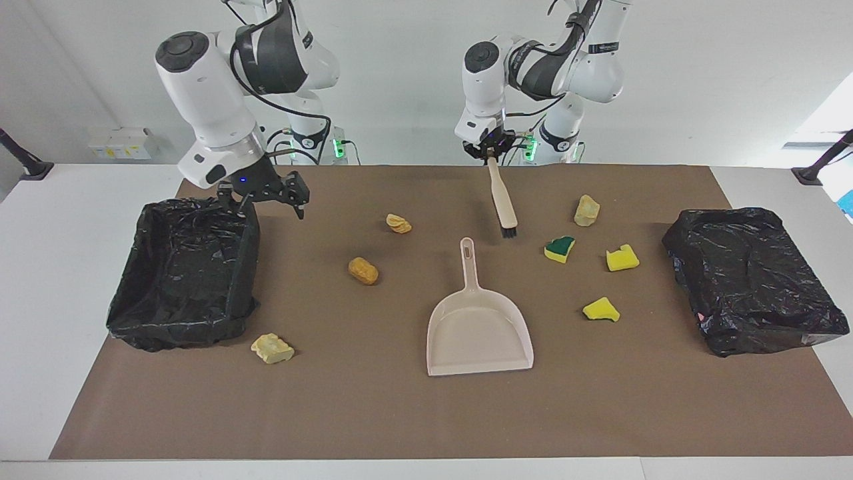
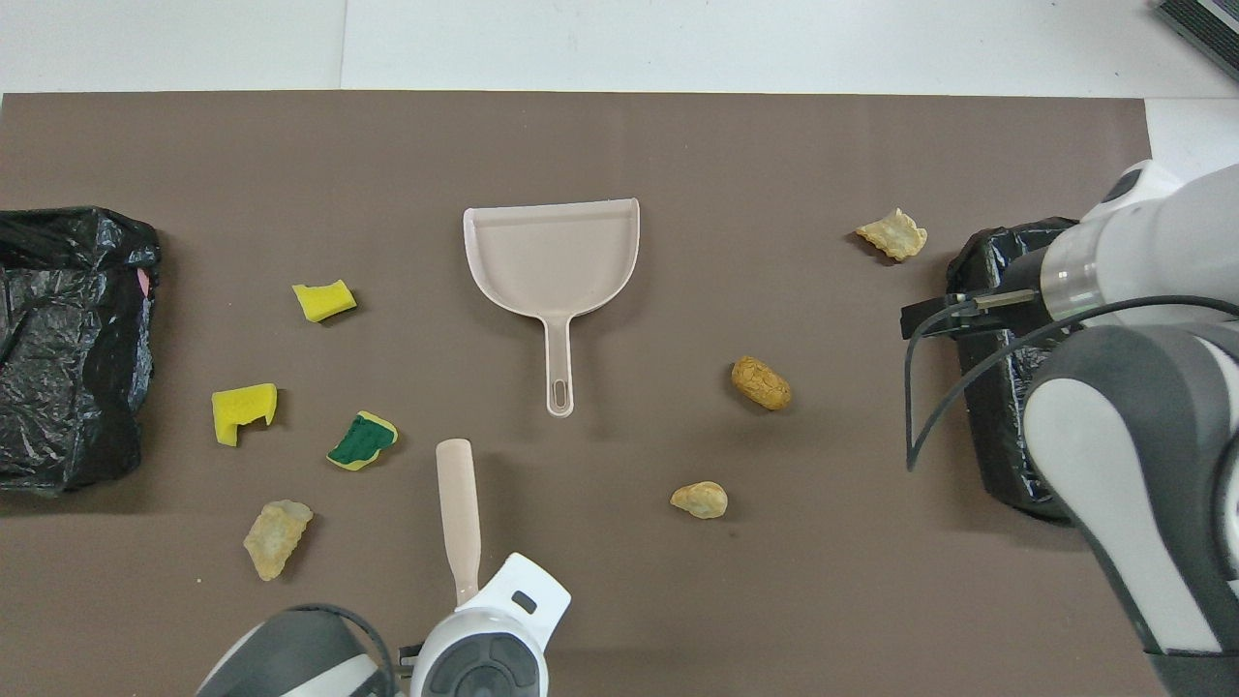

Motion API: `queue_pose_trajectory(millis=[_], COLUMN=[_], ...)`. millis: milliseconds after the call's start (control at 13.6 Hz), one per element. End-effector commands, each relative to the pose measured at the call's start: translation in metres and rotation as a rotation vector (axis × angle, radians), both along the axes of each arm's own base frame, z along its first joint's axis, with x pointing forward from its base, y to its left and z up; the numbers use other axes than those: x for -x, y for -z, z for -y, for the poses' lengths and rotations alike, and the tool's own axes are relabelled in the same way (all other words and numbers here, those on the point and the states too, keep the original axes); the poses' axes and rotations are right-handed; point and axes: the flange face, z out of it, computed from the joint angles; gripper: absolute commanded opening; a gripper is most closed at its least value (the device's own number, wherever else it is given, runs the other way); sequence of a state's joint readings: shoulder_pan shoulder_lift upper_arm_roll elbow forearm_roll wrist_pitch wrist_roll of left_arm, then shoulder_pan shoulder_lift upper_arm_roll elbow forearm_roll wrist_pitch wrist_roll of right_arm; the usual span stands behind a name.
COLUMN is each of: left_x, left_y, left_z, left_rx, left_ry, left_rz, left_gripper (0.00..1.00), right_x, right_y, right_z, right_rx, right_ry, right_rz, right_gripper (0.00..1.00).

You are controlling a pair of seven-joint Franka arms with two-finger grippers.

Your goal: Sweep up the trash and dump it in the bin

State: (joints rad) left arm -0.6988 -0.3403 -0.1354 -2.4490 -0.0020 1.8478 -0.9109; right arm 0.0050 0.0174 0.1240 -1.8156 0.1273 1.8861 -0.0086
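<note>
the left hand [image 1: 491, 155] is closed on the top end of the beige brush [image 1: 503, 202], which hangs tilted with its black bristles down, just over the brown mat [image 1: 400, 413], between the dustpan handle and the green-topped sponge piece [image 1: 559, 249]. the right hand [image 1: 265, 195] has its fingers spread wide and holds nothing; it hangs over the edge of the black-lined bin [image 1: 183, 273] at the right arm's end of the table [image 1: 53, 267], the edge nearest to the middle of the table. the beige dustpan [image 1: 478, 327] lies flat in the middle of the mat, its handle pointing toward the robots and its wide mouth away from them. the trash is all on the mat, not in any bin. toward the left arm's end there are four pieces: a pale bread-like lump [image 1: 586, 210] nearest to the robots, the green-topped sponge piece a little farther, a yellow sponge piece [image 1: 622, 258] beside it toward the second bin, and another yellow sponge piece [image 1: 601, 309] farther from the robots again. toward the right arm's end there are three pieces: a tan lump [image 1: 398, 223] nearest to the robots, an orange-brown lump [image 1: 363, 271] farther out, and a yellowish lump [image 1: 272, 348] farthest, close to the corner of the black-lined bin. the second bin [image 1: 753, 280], also covered in black plastic, stands at the left arm's end of the table, well apart from the brush.
</note>
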Motion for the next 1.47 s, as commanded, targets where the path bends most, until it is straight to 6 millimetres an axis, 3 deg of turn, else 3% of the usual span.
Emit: queue_pose_trajectory(millis=[0, 221, 441, 588, 662, 956, 1176, 1397], left_x=[-0.018, -0.039, -0.048, -0.041, -0.035, -0.02, -0.04, -0.074], left_y=[-0.025, -0.013, -0.002, 0.003, 0.008, 0.042, 0.054, 0.053], left_z=[-0.053, -0.115, -0.174, -0.196, -0.204, -0.199, -0.182, -0.162], left_rx=[-0.082, -0.152, -0.188, -0.201, -0.21, -0.182, -0.056, -0.021], left_ry=[-0.108, -0.296, -0.503, -0.574, -0.611, -0.742, -0.864, -0.884], left_rz=[0.015, -0.031, -0.059, -0.072, -0.087, -0.14, -0.118, -0.078], left_gripper=[0.0, 0.0, 0.0, 0.0, 0.0, 0.0, 0.0, 0.0], right_x=[-0.013, -0.023, -0.024, -0.012, -0.013, -0.003, 0.007, 0.022], right_y=[0.023, 0.041, 0.06, 0.073, 0.081, 0.132, 0.155, 0.16], right_z=[-0.029, -0.09, -0.157, -0.213, -0.228, -0.312, -0.36, -0.378], right_rx=[-0.096, -0.103, -0.059, 0.001, 0.022, 0.1, 0.127, 0.121], right_ry=[0.013, -0.009, -0.005, 0.002, 0.022, 0.01, 0.017, -0.014], right_rz=[0.019, 0.102, 0.169, 0.21, 0.231, 0.272, 0.299, 0.295], right_gripper=[1.0, 1.0, 1.0, 1.0, 1.0, 1.0, 1.0, 1.0])
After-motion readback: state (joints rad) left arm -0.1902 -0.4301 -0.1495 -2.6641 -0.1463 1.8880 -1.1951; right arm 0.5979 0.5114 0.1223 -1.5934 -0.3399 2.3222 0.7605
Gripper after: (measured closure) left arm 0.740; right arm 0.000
